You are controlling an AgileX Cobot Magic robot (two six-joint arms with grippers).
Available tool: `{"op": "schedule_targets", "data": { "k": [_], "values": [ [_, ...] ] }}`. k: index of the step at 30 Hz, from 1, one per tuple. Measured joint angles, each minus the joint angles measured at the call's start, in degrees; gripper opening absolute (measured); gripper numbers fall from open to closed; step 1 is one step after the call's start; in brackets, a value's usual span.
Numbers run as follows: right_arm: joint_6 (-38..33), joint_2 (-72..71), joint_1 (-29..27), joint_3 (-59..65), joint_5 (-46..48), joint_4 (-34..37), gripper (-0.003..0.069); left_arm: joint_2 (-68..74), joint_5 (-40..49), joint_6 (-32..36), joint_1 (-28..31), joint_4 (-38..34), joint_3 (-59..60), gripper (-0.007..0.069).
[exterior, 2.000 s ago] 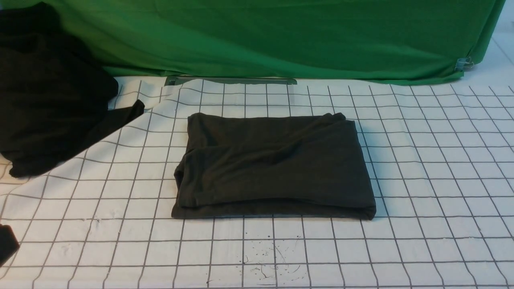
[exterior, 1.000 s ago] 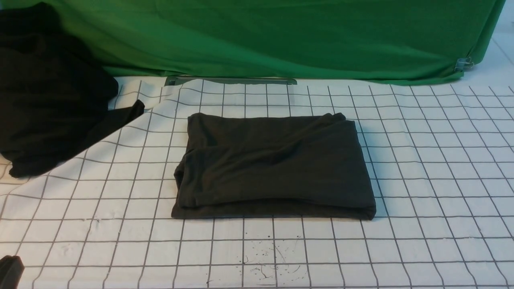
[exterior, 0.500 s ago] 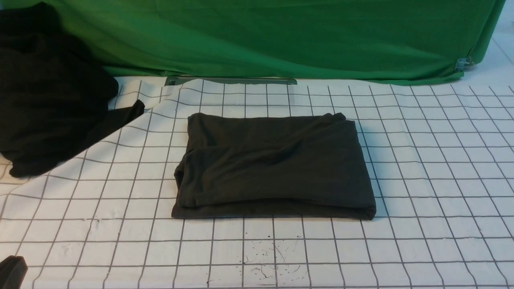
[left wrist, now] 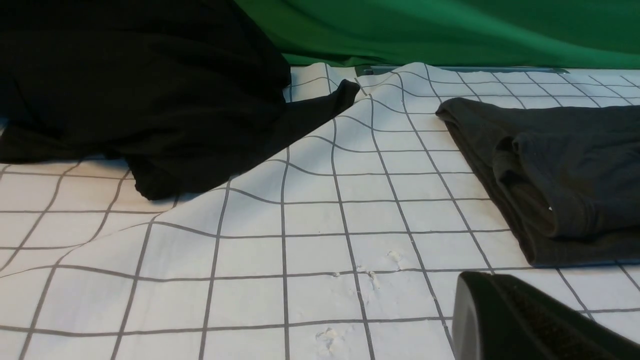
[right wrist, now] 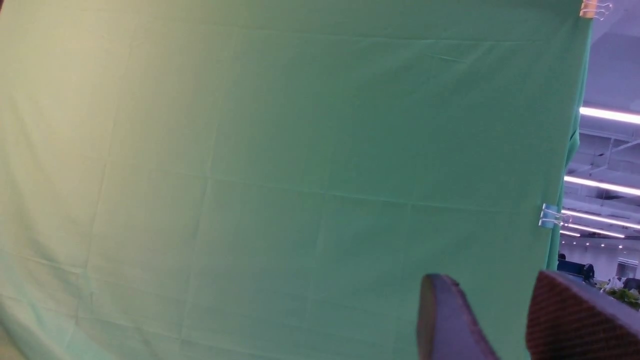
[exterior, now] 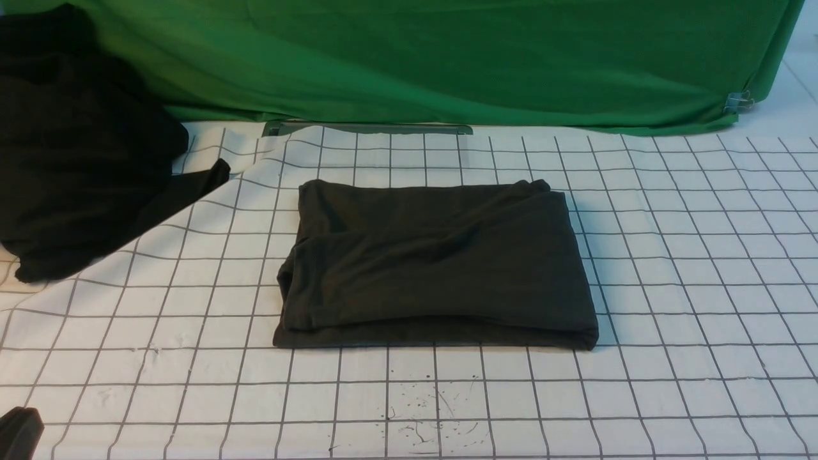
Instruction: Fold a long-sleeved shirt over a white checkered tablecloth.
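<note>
At center frame you see the long-sleeved shirt (exterior: 436, 265) folded on the white checkered tablecloth (exterior: 690, 268); your left gripper (exterior: 18, 433), lower left, is closed and empty, your right gripper (right wrist: 505, 320) parted, empty.

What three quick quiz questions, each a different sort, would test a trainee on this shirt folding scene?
1. True or false: the long-sleeved shirt lies folded on the white checkered tablecloth.
2. The heap of black cloth lies at the table's: A) left B) right C) centre
3. Fill in: the right gripper faces the ____ backdrop.

Key: 1 true; 2 A; 3 green.
</note>
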Motion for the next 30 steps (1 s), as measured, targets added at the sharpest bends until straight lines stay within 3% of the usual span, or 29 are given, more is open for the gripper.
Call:
{"op": "schedule_targets", "data": {
  "k": [3,10,21,24,30],
  "values": [
    [1.73,0.00,0.00,0.18,0.68,-0.44,0.0241,0.00,0.00,0.00,0.00,0.00,0.00,0.0003],
    [11.66,0.00,0.00,0.38,6.65,-9.19,0.0241,0.00,0.00,0.00,0.00,0.00,0.00,0.0003],
    [14.54,-0.62,-0.29,0.38,21.57,-9.83,0.0241,0.00,0.00,0.00,0.00,0.00,0.00,0.0003],
    [14.61,-2.13,-2.37,0.38,26.38,-9.83,0.0241,0.00,0.00,0.00,0.00,0.00,0.00,0.0003],
    [14.61,-7.49,-13.20,7.58,31.42,-12.73,0.0241,0.00,0.00,0.00,0.00,0.00,0.00,0.0003]
  ]
}}
